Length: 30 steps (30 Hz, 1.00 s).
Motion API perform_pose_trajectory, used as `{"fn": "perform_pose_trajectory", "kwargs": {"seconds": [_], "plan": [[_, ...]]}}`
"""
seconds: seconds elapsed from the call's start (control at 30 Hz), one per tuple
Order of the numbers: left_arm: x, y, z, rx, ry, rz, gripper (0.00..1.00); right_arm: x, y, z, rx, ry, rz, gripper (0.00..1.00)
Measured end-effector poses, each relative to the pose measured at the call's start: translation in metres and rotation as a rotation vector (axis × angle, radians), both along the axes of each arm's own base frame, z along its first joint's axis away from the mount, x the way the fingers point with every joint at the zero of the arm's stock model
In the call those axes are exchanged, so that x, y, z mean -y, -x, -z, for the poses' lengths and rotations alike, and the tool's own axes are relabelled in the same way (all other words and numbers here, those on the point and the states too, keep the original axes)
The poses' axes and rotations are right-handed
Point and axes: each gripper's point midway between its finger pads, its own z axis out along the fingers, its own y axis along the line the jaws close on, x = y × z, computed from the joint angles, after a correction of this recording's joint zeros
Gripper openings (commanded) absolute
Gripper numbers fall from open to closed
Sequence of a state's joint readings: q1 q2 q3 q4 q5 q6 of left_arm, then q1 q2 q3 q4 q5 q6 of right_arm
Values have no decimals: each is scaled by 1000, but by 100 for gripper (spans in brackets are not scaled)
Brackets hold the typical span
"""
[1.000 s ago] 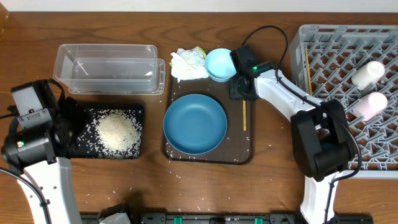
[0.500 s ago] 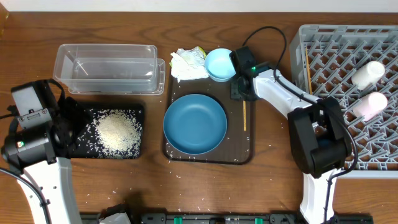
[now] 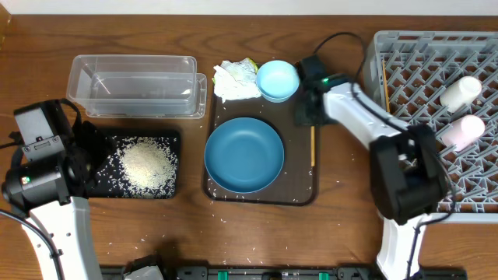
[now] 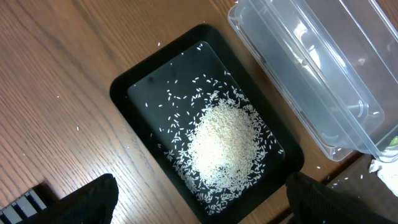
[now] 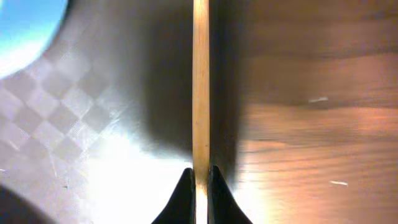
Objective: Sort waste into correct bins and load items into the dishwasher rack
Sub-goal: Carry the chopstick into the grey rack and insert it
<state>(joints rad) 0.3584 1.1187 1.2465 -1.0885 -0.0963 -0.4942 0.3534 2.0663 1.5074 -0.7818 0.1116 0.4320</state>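
- Overhead view: the right hand [image 3: 312, 124] sits over the right edge of the brown serving tray [image 3: 299, 185], just beside the small light-blue bowl [image 3: 278, 80].
- Right wrist view: its fingers [image 5: 184, 186] are clenched on one chopstick [image 5: 200, 81]. The stick runs straight ahead along the line where tray meets desk [image 5: 311, 93]. Whether it is lifted cannot be told.
- Left hand [image 4: 205, 202]: released, fingertips well apart, hanging over the black tray [image 4: 124, 93], which holds the rice heap [image 4: 224, 146].
- Clear tub [image 3: 132, 87]: just behind the black tray.
- Paper wad [image 3: 236, 80]: at the serving tray's far edge, touching the light-blue bowl.
- Large dark-blue bowl [image 3: 243, 154]: on the serving tray.
- Rack [image 3: 412, 70]: holds the white cup [image 3: 461, 91], the pink cup [image 3: 461, 132] and a second chopstick [image 3: 385, 84] on its left side.
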Motion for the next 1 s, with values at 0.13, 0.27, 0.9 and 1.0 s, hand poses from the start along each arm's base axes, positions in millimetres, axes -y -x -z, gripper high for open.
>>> {"fn": "perform_pose_trajectory", "kwargs": {"seconds": [0.13,0.27,0.9,1.0], "plan": [[0,0,0,0,0,0,89,32,-26,-66,152,-44,50,1],[0,0,0,0,0,0,89,86,-41,-144,338,-60,116,1],[0,0,0,0,0,1,89,199,-47,-134,333,-66,65,15],[0,0,0,0,0,1,89,198,-48,-124,312,-74,54,40]]}}
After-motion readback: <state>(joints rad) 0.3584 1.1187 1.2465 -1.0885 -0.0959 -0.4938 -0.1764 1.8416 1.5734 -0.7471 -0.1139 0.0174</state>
